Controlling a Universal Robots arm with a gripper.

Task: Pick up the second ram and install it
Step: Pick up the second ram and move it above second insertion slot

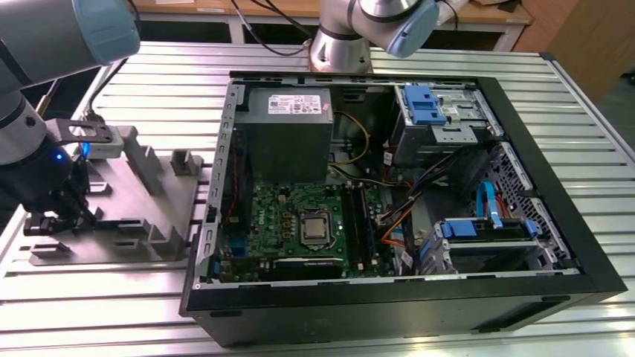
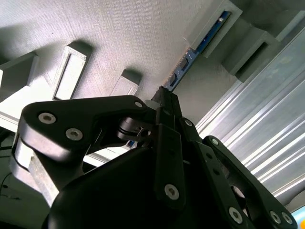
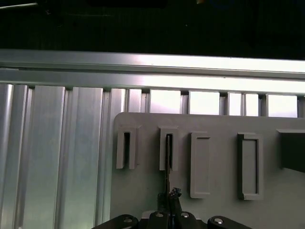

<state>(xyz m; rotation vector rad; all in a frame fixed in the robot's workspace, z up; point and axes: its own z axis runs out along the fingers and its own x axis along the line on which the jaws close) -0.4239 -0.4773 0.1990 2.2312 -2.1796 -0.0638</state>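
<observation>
The second ram point(image 2: 198, 47) is a thin dark blue-green stick standing on edge. Its far end sits in a slotted grey block on the grey fixture plate point(image 2: 119, 38). In the first wrist view the ram point(image 3: 167, 160) shows as a thin dark line running out of a slot block. My gripper point(image 2: 164, 98) has its black fingers pressed together on the near end of the stick, as also appears in the first wrist view point(image 3: 170, 194). In the exterior view my gripper point(image 1: 50, 217) hangs low over the fixture plate point(image 1: 139, 201), at the exterior view's left of the open computer case.
The open black computer case point(image 1: 397, 290) lies on the ribbed aluminium table point(image 1: 100, 297). Inside are the green motherboard point(image 1: 288, 216), long black slots point(image 1: 359, 223), a grey power-supply box point(image 1: 285, 126) and drive cages with blue clips point(image 1: 421, 104). Several grey blocks stand on the fixture plate.
</observation>
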